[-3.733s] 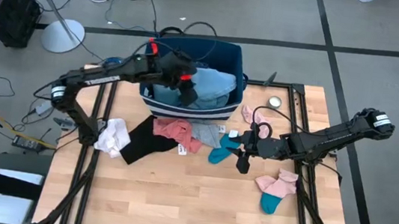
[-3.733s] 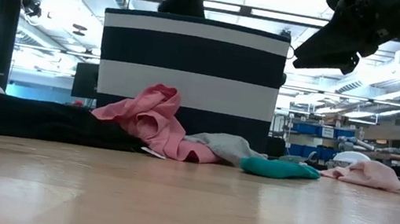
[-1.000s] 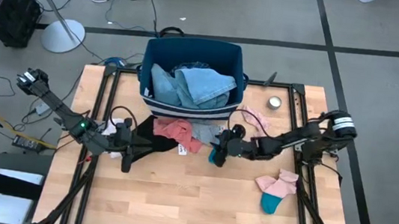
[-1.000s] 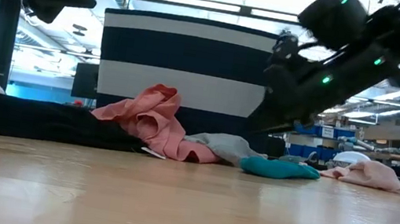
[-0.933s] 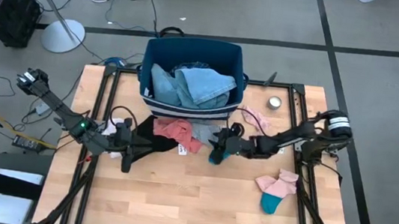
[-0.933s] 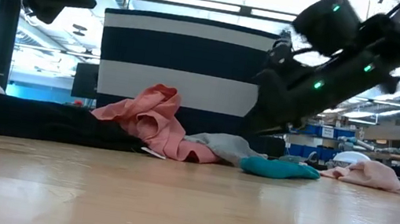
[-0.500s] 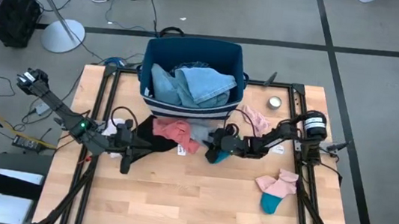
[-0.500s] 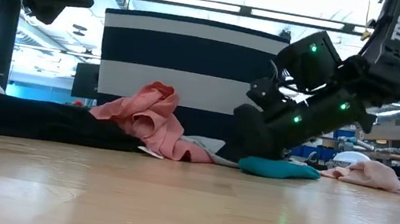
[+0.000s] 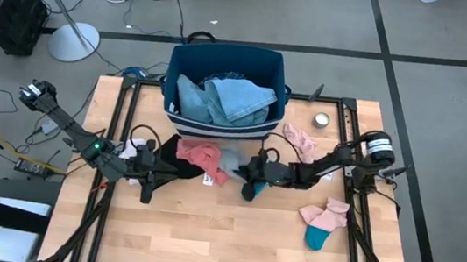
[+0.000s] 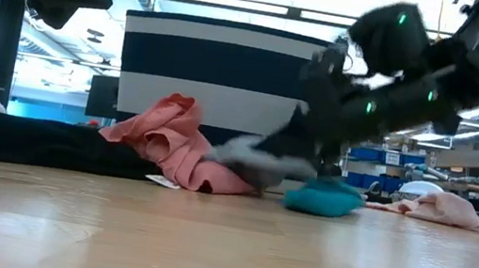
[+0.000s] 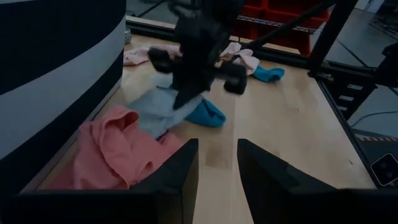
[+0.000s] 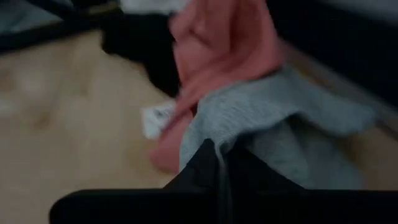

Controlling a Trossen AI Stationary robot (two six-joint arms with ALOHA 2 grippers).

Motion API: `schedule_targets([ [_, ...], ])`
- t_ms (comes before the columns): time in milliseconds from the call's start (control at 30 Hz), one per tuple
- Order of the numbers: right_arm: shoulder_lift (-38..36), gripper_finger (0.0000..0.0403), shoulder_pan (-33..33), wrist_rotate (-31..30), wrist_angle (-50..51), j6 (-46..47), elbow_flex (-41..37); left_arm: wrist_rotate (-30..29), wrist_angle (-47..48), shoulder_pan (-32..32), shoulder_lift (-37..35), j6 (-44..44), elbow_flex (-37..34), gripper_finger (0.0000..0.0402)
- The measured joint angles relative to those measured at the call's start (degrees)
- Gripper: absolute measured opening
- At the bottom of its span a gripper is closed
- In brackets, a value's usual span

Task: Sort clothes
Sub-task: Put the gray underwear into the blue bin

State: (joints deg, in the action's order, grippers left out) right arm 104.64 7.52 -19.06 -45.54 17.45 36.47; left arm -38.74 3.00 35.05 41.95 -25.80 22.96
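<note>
The right gripper (image 9: 243,178) sits near the middle of the surface (image 9: 229,245), its fingers (image 12: 205,163) pressed together on a fold of the grey garment (image 12: 267,124), which the low view shows lifted a little off the wood. Just at nine o'clock from that grip lies the coral-pink garment (image 9: 200,155), touching the grey one, and a teal sock (image 10: 323,199) rests on the wood right under the right arm. At twelve o'clock from the grip stands the navy bin (image 9: 183,123) with white stripes, with the light-blue piece (image 9: 228,98) bundled inside it. The left gripper (image 11: 216,163) waits at about nine o'clock on the surface, above the black garment (image 9: 178,171), its fingers (image 11: 177,171) narrowly parted and empty; a white garment (image 9: 133,149) lies beside it. Out toward four o'clock a pink sock (image 9: 323,213) and a second teal sock (image 9: 316,238) lie together, well apart from the grip. Toward two o'clock a pale pink piece (image 9: 301,140) lies beside the bin, with the small round tin (image 9: 321,120) just beyond it.
</note>
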Motion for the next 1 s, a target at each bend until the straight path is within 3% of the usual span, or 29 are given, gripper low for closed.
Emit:
schedule_targets([
  [400, -22.5, 0.0013, 3.3, -8.3, 10.5, -8.2, 0.0, -0.1, -0.1, -0.1, 0.0, 0.0, 0.0, 0.0117],
  [633, -31.5, 0.0013, 3.8, -10.1, 15.0, -11.4, 1.3, -0.3, -0.1, -0.1, 0.0, 0.0, 0.0, 0.0117],
  [1000, -30.7, 0.0013, 2.8, -11.6, 37.9, -18.7, 22.8, -0.3, -0.1, -0.1, 0.0, 0.0, 0.0, 0.0117],
])
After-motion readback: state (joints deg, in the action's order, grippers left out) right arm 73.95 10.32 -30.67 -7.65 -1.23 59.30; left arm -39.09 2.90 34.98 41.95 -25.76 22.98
